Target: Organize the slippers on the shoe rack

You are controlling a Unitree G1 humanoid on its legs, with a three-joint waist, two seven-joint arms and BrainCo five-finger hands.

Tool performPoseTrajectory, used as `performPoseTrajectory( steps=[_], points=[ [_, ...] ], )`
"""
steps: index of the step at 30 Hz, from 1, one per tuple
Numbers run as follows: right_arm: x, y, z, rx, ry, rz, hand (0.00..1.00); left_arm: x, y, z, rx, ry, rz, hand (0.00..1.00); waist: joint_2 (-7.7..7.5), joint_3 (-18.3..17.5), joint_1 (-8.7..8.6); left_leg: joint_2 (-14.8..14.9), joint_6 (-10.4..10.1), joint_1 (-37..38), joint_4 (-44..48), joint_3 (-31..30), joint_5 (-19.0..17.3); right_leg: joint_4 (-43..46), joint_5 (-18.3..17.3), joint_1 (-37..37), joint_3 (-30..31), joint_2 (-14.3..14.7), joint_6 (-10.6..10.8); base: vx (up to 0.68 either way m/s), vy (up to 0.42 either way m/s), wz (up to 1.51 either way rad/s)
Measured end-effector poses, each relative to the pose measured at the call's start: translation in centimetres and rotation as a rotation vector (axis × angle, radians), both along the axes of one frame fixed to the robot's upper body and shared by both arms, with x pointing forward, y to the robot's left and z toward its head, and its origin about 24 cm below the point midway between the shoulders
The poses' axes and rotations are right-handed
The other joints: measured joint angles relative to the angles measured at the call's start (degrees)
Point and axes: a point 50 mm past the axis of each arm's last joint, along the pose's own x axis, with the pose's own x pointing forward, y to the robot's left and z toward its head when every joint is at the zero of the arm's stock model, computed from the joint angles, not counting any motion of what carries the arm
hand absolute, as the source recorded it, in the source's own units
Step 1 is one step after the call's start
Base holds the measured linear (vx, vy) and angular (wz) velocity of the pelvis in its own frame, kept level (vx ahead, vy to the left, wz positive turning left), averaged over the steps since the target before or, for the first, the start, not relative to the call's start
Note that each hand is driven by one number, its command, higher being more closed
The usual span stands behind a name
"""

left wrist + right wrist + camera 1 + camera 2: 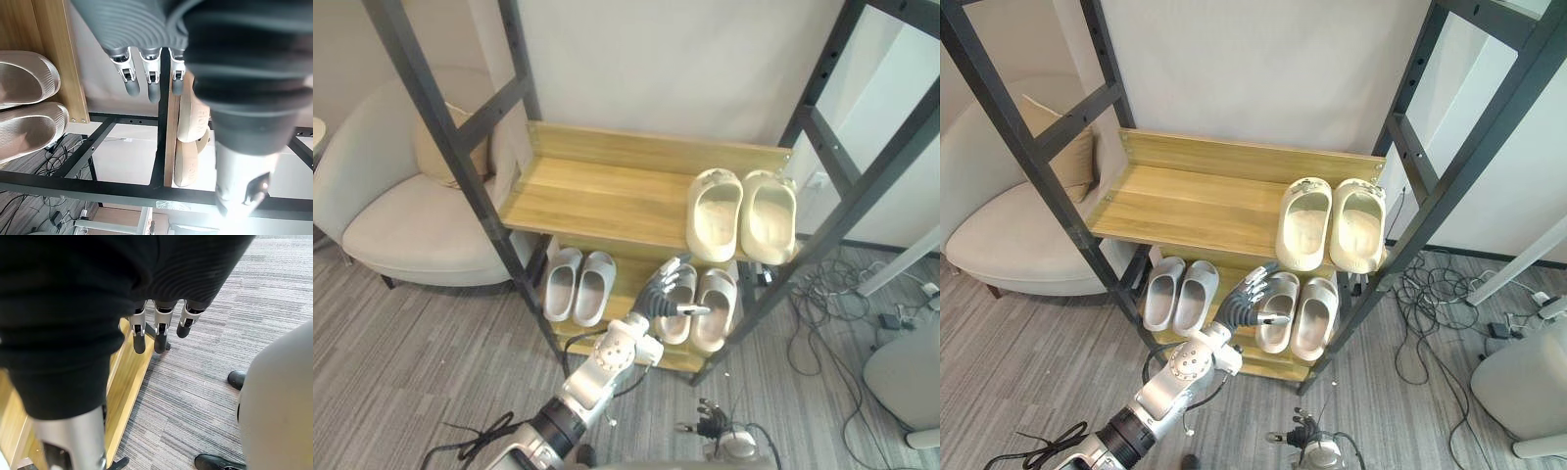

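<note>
The left hand [656,302], open and empty, hovers at the beige slippers [717,305] on the lower shelf [628,276], probably to straighten them, while the right hand [160,330] hangs slack.

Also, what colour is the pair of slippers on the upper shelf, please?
The slippers are cream, shown best in the right eye view.

Shoe rack [1185,201], centre frame. Upper shelf, right: cream slippers [1330,223]. Lower shelf: grey slippers [1178,292] left, beige slippers [1298,313] right. Left hand [1244,305], fingers spread, overlaps the beige pair's left slipper. Armchair [1009,235], left edge.
</note>
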Motion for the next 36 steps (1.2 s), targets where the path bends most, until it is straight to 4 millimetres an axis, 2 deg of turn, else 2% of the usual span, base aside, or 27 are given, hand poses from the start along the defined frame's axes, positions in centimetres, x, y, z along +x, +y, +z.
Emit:
performPoseTrajectory(
  steps=[10, 21, 25, 32, 36],
  points=[
    [0.0, -0.2, 0.0, -0.002, -0.002, -0.024, 0.0, 1.0, -0.6, 0.9, 0.016, -0.04, -0.001, 0.0, 0.03, -0.03, -0.63, -0.19, -0.08, 0.07, 0.02, 0.1, -0.02, -1.54, 0.32, 1.13, -0.62, 0.22, 0.15, 0.02, -0.015, 0.02],
    [0.1, -0.1, 0.0, 0.0, -0.004, -0.025, 0.0, 1.1, -0.5, 0.7, 0.021, -0.033, 0.003, 0.0, 0.05, -0.02, -0.88, -0.16, -0.06, 0.15, -0.01, 0.11, 0.0, -1.55, 0.8, 1.14, -0.58, 0.17, 0.04, -0.05, 0.006, 0.0],
    [0.1, 0.1, 0.0, 0.006, -0.004, -0.026, 0.0, 1.2, -0.3, 0.0, 0.042, -0.006, 0.012, 0.0, 0.05, -0.02, -0.89, -0.16, -0.07, 0.15, -0.01, 0.04, -0.01, -1.55, 0.8, 1.13, -0.6, 0.19, 0.04, -0.01, 0.0, 0.0],
    [0.1, 0.1, 0.0, 0.007, -0.005, -0.024, 0.0, 2.3, 1.7, 0.5, 0.01, -0.005, 0.108, 0.0, 0.13, 0.03, -0.73, -0.23, -0.1, 0.07, 0.01, -0.01, -0.04, -1.8, 0.78, 1.27, -0.78, 0.2, 0.07, 0.0, 0.0, 0.0],
    [0.1, 0.1, 0.0, 0.007, -0.004, -0.022, 0.0, 1.5, 3.2, 1.4, -0.07, -0.013, 0.144, 0.0, 0.24, 0.06, -0.54, -0.25, -0.09, 0.07, 0.01, -0.54, -0.04, -1.79, 0.76, 1.43, -1.09, 0.2, 0.08, 0.0, -0.001, 0.03]
  ],
)
